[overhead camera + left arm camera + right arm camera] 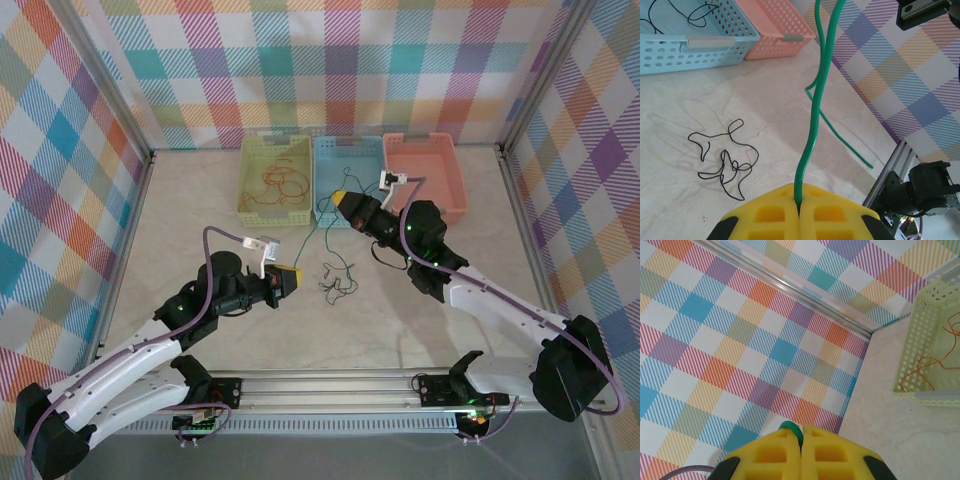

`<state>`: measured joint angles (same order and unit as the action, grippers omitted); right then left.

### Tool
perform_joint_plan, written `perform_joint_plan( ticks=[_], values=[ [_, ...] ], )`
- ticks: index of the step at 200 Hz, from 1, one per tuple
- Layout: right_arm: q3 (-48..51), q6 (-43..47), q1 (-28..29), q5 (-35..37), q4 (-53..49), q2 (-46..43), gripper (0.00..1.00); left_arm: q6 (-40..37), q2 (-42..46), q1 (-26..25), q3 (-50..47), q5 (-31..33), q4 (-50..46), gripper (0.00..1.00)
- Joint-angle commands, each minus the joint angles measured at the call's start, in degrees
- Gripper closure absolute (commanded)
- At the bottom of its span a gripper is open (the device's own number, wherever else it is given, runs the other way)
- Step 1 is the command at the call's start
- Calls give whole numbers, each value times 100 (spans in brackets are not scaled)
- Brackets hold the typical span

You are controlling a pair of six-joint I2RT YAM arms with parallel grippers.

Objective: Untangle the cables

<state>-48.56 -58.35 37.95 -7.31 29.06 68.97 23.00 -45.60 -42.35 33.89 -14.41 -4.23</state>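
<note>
Pastel plaid walls [380,60] enclose a pale marbled tabletop [400,330]; an aluminium rail [340,385] lines its near edge.

The left claw [799,200] is matt yellow moulded plastic. The green cable [812,125] rising from it has a smooth, glossy sheath. Ahead-left of the claw, the black cable [725,159] looks thin and matt on the pale, marbled, faintly sheened desk [770,95]. Beyond, the blue basket [670,56] is perforated plastic.

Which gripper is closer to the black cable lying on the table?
Left. The left gripper sits just left of the black cable; the right gripper is farther back, by the blue basket.
</note>
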Motion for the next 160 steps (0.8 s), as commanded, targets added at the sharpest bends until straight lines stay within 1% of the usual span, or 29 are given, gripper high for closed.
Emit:
perform_joint_plan(
  ticks=[1,7,8,13,14,16,19,23,28,35,46,54,65,80,106,122,132,139,160],
  values=[
    [-521,530,-184,626,37,-159,100,87,30,-44,89,47,-493,95],
    [-589,769,-221,725,-101,-149,100,81,66,-44,167,114,-523,79],
    [-600,814,-229,732,-132,-148,100,77,81,-40,182,127,-529,77],
    [-670,1049,-276,817,-262,-137,100,73,128,-37,247,203,-577,59],
    [-684,1091,-282,840,-314,-133,100,73,138,-41,262,220,-587,58],
    [-713,1149,-298,877,-403,-130,100,68,157,-33,290,248,-616,51],
    [-750,1267,-324,964,-514,-125,100,57,179,-35,333,306,-659,44],
    [-783,1393,-362,1078,-626,-129,100,51,218,-41,392,386,-736,36],
    [-802,1547,-424,1177,-708,-112,100,40,268,-39,451,498,-825,29],
    [-811,1801,-509,1268,-762,-100,100,11,349,-37,504,626,-950,24],
    [-822,1977,-696,1394,-920,-59,100,-42,486,-32,521,789,-1079,20],
    [-834,2011,-878,1355,-947,9,100,-26,632,-36,480,920,-1112,17],
    [-889,2093,-1121,1362,-1031,115,100,2,796,-37,348,936,-1083,15],
    [-1045,2285,-1413,1659,-1268,351,100,19,953,-32,190,957,-1092,15],
    [-1429,2638,-1884,2080,-1315,981,100,-16,1088,-31,-8,998,-1119,15],
    [-1807,2418,-2238,2207,-1558,1515,100,-41,1143,-36,-124,1004,-1123,15],
    [-1965,2188,-2481,2051,-1546,1840,100,-34,1182,-36,-169,995,-1123,15],
    [-2140,2121,-2604,1971,-1572,2085,100,-42,1202,-35,-197,977,-1303,15],
    [-2638,2048,-2876,1968,-1700,2756,100,-114,1273,-36,-225,966,-1383,15]
  ],
)
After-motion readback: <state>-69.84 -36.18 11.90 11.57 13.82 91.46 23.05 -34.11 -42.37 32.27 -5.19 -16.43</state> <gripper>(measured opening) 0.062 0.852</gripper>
